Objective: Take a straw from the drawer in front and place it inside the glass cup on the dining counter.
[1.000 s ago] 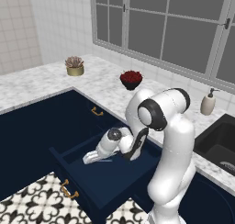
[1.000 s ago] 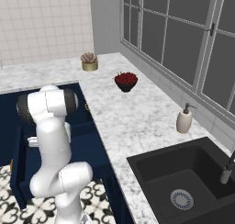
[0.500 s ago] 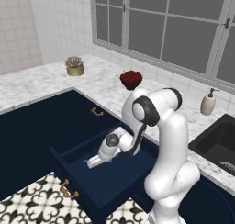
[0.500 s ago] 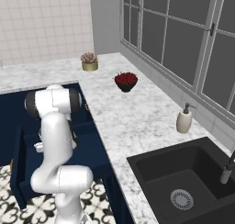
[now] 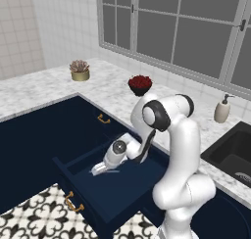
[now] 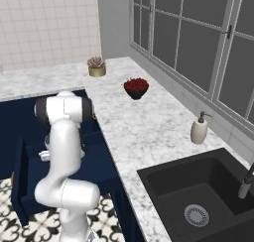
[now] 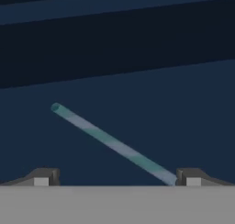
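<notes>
In the left base view, the navy drawer (image 5: 98, 194) stands pulled out below the marble bench (image 5: 117, 88), its flat front with a brass bar handle nearest the floor tiles, and the claw (image 5: 98, 169) reaches down inside between its walls. In the right base view, the arm's white body hides part of the drawer's inside. In the hand view, a thin teal-and-white striped straw (image 7: 110, 142) lies slantwise on the drawer floor; the claw's tips stand wide apart, holding nothing, the straw's near end just beside the right-hand tip.
</notes>
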You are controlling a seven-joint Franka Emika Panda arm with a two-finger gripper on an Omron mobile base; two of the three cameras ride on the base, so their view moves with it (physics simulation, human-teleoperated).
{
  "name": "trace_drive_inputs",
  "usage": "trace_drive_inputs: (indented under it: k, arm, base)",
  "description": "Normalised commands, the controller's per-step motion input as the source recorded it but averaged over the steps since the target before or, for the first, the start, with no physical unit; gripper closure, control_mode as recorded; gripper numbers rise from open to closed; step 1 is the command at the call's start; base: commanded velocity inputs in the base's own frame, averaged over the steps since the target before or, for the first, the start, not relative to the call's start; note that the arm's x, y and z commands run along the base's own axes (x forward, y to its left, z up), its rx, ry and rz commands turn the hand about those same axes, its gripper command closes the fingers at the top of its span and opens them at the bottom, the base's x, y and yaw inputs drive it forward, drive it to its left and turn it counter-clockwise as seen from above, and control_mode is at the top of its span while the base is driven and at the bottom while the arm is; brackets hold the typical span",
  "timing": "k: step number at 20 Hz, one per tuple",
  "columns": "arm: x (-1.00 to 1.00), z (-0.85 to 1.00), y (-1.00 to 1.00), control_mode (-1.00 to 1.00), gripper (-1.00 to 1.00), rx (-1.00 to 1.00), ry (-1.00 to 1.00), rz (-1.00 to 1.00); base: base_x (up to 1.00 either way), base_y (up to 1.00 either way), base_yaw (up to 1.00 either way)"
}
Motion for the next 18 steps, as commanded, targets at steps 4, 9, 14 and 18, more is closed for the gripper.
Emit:
trace_drive_inputs:
  k: [4, 9, 14, 18]
  arm:
    - [0.68, 0.00, 0.53, -1.00, -1.00, -0.14, 0.18, 0.00]
    - [0.85, 0.16, 0.47, -1.00, -1.00, -0.13, 0.17, 0.00]
    - [0.73, 0.25, 0.37, -1.00, -1.00, -0.11, 0.14, 0.00]
    - [0.16, 0.46, 0.14, -1.00, -1.00, -0.11, 0.05, 0.00]
  base:
    - [0.00, 0.00, 0.00]
    - [0.00, 0.00, 0.00]
    - [0.00, 0.00, 0.00]
    - [0.00, 0.00, 0.00]
